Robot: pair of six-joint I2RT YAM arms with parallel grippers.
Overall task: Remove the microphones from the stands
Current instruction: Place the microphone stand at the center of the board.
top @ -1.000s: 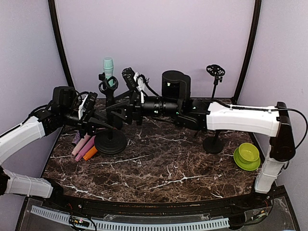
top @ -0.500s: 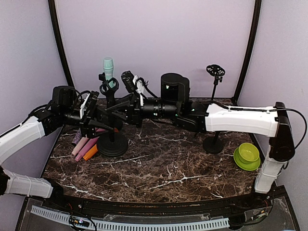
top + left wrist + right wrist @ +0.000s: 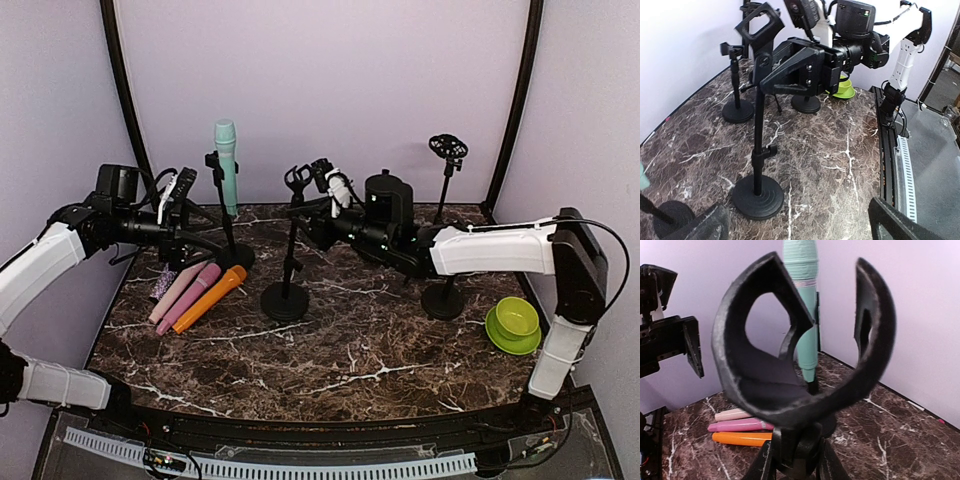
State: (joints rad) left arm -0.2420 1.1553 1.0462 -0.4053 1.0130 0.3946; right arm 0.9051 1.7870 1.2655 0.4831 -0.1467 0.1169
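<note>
**Lifting the Teal Microphone Cleanly**

My left claw (image 3: 797,217) is spread wide near the slim teal microphone (image 3: 226,160), upright in its black clip stand (image 3: 233,255) back-left — I'd grip above the clip and lift straight. My right claw (image 3: 303,212) pinches an empty black stand (image 3: 289,262).

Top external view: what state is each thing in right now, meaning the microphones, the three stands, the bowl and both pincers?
Teal microphone: upright, clipped in the left stand.
Left stand: standing, clip occupied.
Middle stand: upright, clip empty, pole gripped.
Right stand: standing, clip empty.
Pink and orange microphones: lying flat, side by side.
Green bowl: upright, looks empty.
Left pincer: open, holding nothing.
Right pincer: shut on the middle stand.
</note>
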